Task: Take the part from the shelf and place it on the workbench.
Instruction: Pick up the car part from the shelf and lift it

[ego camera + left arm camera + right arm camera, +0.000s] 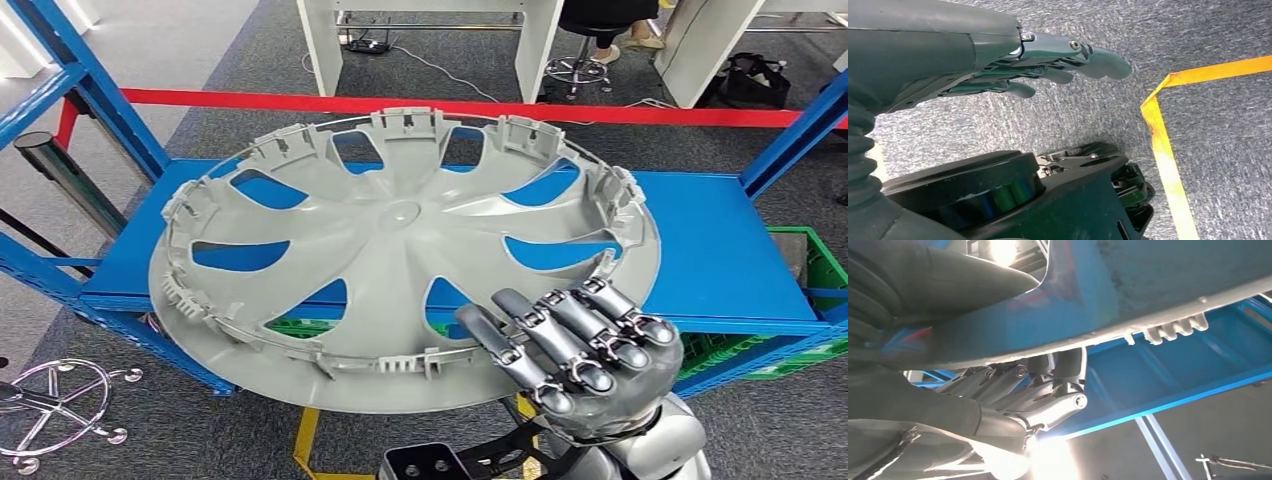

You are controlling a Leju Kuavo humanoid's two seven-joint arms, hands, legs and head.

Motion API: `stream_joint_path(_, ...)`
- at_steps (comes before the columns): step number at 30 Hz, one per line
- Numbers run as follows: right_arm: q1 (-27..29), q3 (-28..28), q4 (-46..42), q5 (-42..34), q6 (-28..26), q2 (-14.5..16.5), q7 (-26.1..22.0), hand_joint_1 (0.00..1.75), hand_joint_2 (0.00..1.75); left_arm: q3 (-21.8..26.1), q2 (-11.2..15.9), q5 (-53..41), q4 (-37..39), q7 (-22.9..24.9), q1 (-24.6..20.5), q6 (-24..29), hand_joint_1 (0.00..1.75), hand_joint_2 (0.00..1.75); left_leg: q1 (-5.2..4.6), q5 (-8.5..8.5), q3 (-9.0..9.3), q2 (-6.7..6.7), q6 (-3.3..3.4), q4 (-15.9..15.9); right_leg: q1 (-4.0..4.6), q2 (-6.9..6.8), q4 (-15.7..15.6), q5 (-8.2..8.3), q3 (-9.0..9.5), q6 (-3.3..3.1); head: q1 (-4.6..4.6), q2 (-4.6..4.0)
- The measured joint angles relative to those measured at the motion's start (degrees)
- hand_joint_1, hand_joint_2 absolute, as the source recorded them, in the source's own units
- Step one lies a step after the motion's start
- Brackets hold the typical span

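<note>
Now one grey plastic spoked wheel cover [400, 260], inner side up, held at its near rim by right hand [575, 355], over blue metal shelf [720, 250]. Left hand [1048, 65] hangs w/ nothing in it, fingers loosely apart. No readable writing.
</note>
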Motion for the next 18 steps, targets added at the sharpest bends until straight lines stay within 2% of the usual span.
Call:
stream_joint_path(7,-0.10,0.43,-0.02,0.02,0.05,0.40,1.71,1.75,1.75,0.00,0.16,0.01,0.10,0.64,0.00,0.21,0.00,1.75,-0.26,-0.16,-0.20,-0.02,0.38,0.49,-0.26,-0.02,-0.15,0.19,0.00,0.40,-0.02,0.00)
stream_joint_path(10,-0.22,0.61,-0.02,0.05,0.19,0.71,2.43,1.75,1.75,-0.02,0.23,-0.06,0.15,0.95,-0.03,0.31,0.00,1.75,-0.05,0.57,-0.05,0.10,1.18,-0.19,-0.29,-0.07,0.01,-0.09,-0.23,0.98,0.00,0.00)
stream_joint_path(12,-0.42,0.66,-0.02,0.05,0.23,0.79,2.73,1.75,1.75,-0.07,0.21,-0.11,0.15,1.12,-0.07,0.30,0.00,1.75,0.20,1.24,-0.01,0.29,1.79,-0.94,-0.21,-0.19,3.57,-2.81,-1.95,1.06,0.12,0.00)
stream_joint_path(14,-0.59,0.70,-0.02,0.03,0.24,0.79,2.87,1.75,1.75,-0.10,0.20,-0.15,0.16,1.28,-0.04,0.31,0.00,1.75,0.11,1.44,-0.40,0.42,2.01,-0.85,-0.19,-0.25,11.40,-6.72,-5.38,1.11,0.18,0.00)
stream_joint_path(15,-0.61,0.72,-0.01,0.03,0.24,0.79,2.90,1.75,1.75,-0.11,0.20,-0.16,0.17,1.34,-0.01,0.31,0.00,1.75,0.08,1.47,-0.59,0.45,2.02,-0.71,-0.20,-0.26,14.87,-7.78,-6.88,1.19,0.18,0.00)
stream_joint_path(16,-0.61,0.73,-0.01,0.03,0.24,0.79,2.94,1.75,1.75,-0.11,0.20,-0.17,0.18,1.36,0.02,0.31,0.00,1.75,0.05,1.49,-0.73,0.48,2.01,-0.57,-0.22,-0.28,16.68,-7.81,-7.62,1.26,0.17,0.00)
stream_joint_path(17,-0.61,0.74,0.00,0.04,0.24,0.79,2.97,1.75,1.75,-0.11,0.20,-0.17,0.19,1.37,0.03,0.31,0.00,1.75,0.06,1.49,-0.81,0.48,1.98,-0.41,-0.25,-0.33,16.11,-6.64,-7.27,1.29,0.19,0.00)
stream_joint_path(18,-0.64,0.77,0.01,0.04,0.24,0.79,2.99,1.75,1.75,-0.12,0.19,-0.18,0.20,1.37,0.02,0.30,0.00,1.75,0.09,1.47,-0.86,0.45,1.93,-0.24,-0.29,-0.40,13.24,-4.60,-5.82,1.27,0.19,0.00)
